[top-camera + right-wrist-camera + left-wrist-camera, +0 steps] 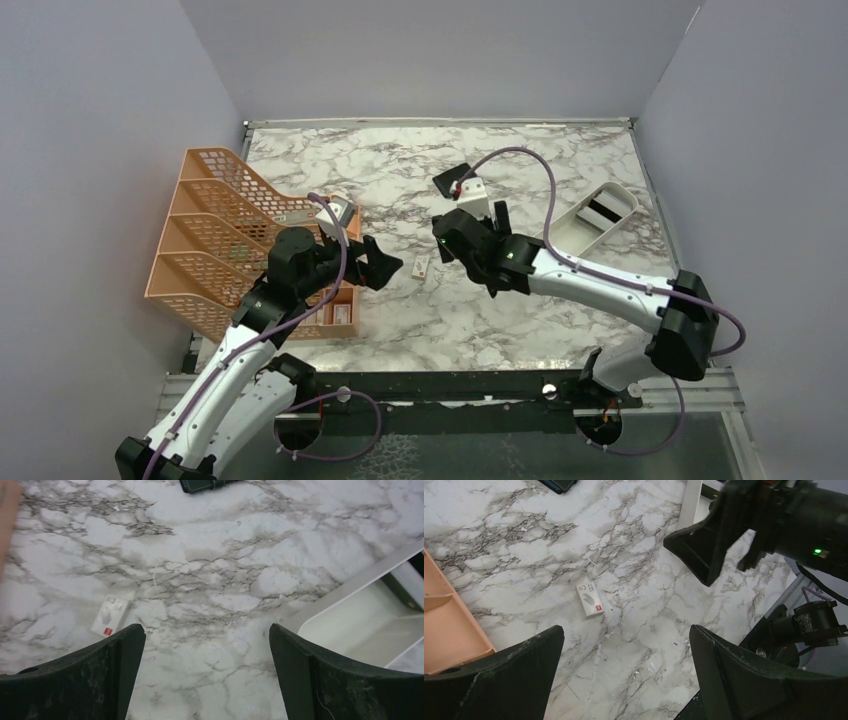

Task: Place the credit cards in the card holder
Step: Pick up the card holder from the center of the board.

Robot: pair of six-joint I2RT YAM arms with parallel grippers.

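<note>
Left end effector hangs released, jaws wide, left of centre frame. Right end effector faces it, also released, gripping nothing. Card holder lies on the table, just above centre.

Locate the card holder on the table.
In the top view the card holder lies near the table centre, just beyond the right gripper and left of the white tray.
</note>
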